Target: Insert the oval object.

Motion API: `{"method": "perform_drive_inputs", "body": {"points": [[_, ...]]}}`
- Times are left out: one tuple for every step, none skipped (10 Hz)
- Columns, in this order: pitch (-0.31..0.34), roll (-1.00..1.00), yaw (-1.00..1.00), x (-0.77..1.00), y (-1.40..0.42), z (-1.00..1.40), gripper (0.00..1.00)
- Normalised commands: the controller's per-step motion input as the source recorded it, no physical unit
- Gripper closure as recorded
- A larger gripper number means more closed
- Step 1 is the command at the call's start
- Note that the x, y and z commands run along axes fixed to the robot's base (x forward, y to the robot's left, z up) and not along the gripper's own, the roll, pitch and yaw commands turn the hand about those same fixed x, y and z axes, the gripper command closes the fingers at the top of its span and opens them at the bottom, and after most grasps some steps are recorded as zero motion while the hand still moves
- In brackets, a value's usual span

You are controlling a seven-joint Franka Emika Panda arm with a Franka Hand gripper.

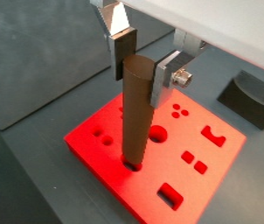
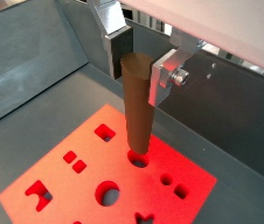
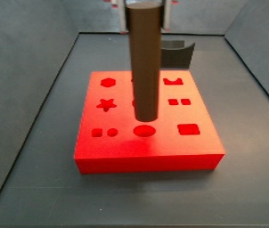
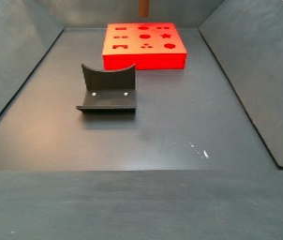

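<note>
The oval object (image 1: pixel 134 118) is a tall dark brown peg standing upright over the red block (image 1: pixel 204 179). Its lower end hovers just above a hole in the block's top in both wrist views. My gripper (image 1: pixel 142 83) is shut on the peg's upper end, a silver finger (image 2: pixel 166 79) on each side. In a side view the peg (image 3: pixel 145 62) rises over the middle of the block (image 3: pixel 149 151), and the gripper's fingertips show at the top edge of the frame. In the other side view the block (image 4: pixel 144 47) lies far back.
The block's top has several other shaped holes, including a round one (image 1: pixel 158 134) beside the peg. A dark grey curved holder (image 4: pixel 107 89) stands on the floor apart from the block; it also shows behind the block (image 3: pixel 179 49). Grey walls enclose the floor (image 4: pixel 144 159).
</note>
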Motion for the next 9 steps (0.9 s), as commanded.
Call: {"method": "perform_drive_inputs", "body": {"points": [[0.000, 0.11, 0.00, 0.00, 0.01, -0.21, 1.00], [0.000, 0.10, 0.26, 0.00, 0.00, -0.29, 1.00], [0.000, 0.06, 0.37, 0.03, 0.00, -0.33, 1.00], [0.000, 0.04, 0.24, 0.01, -0.09, -0.18, 1.00], [0.000, 0.00, 0.09, 0.00, 0.00, 0.00, 1.00], [0.000, 0.02, 0.00, 0.01, -0.05, 0.00, 1.00], [0.000, 0.13, 0.00, 0.52, -0.15, -0.11, 1.00], [0.001, 0.13, 0.00, 0.64, -0.11, -0.15, 1.00], [0.017, 0.07, 0.00, 0.29, 0.00, -0.13, 1.00]]}}
